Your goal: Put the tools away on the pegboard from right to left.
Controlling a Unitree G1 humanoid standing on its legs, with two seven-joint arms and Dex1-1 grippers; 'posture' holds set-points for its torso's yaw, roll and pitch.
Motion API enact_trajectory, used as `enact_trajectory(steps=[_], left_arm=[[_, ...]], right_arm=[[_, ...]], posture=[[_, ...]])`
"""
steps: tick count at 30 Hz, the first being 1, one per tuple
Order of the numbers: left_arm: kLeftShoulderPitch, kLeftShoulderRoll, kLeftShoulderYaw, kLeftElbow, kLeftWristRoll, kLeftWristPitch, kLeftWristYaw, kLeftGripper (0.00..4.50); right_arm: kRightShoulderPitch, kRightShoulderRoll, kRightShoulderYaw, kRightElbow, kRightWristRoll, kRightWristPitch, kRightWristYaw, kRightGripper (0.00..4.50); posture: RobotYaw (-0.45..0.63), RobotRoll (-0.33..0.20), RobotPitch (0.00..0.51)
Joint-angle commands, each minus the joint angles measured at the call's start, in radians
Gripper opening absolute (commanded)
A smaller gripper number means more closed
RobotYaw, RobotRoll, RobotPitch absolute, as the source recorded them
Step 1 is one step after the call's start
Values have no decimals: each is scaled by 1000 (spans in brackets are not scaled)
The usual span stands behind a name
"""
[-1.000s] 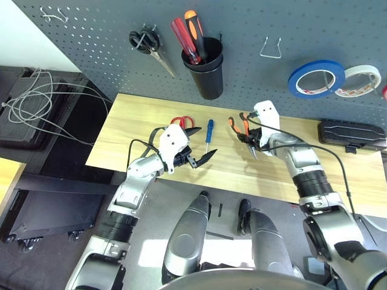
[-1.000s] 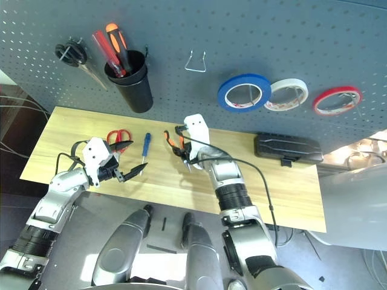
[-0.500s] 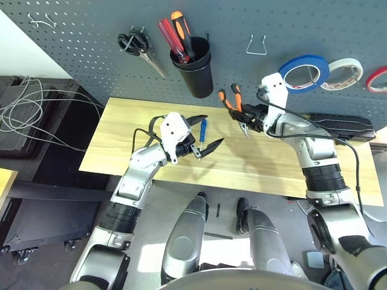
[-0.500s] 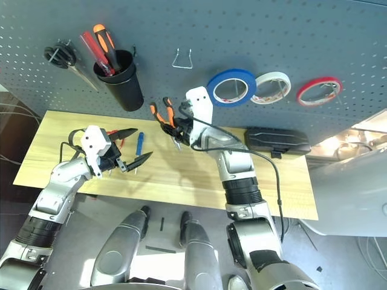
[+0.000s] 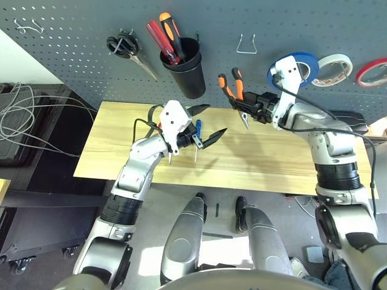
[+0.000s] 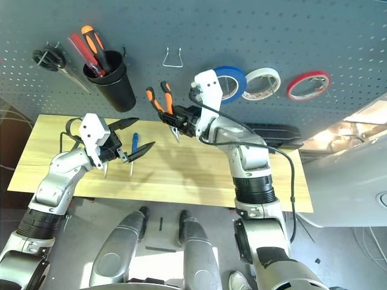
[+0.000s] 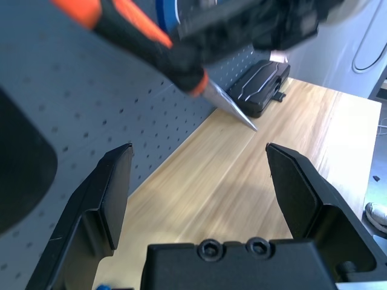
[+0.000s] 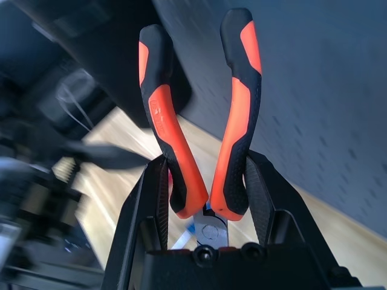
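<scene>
Right claw (image 5: 253,112) pinches the pliers (image 5: 236,94) handles-up just below the pegboard (image 5: 78,33) wire hook (image 5: 246,44); left claw (image 5: 208,121) hangs spread

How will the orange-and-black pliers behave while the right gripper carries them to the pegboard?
The pliers look rigid, so sagging is unlikely. The right gripper clamps them low on the handles, so they could perhaps pivot. The rubbery-looking handles should resist slipping.
</scene>
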Motion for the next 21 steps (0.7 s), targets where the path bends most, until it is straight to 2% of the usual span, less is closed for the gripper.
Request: enact_trajectory(steps=[1,5,21], left_arm=[[4,6,-1,5,-6,11,-12,4500],[-14,0,7,11,-11,14,-7,4500],[-131,-67,21,54,-15,85,54,4500]], right_arm=[[-41,13,-42,-54,79,63,-18,1982],[-113,47,-89,-40,120,56,-65,1982],[-236,153,-86,147,31,-334,-155,1982]], posture=[[160,0,316],[160,0,315],[181,0,306]])
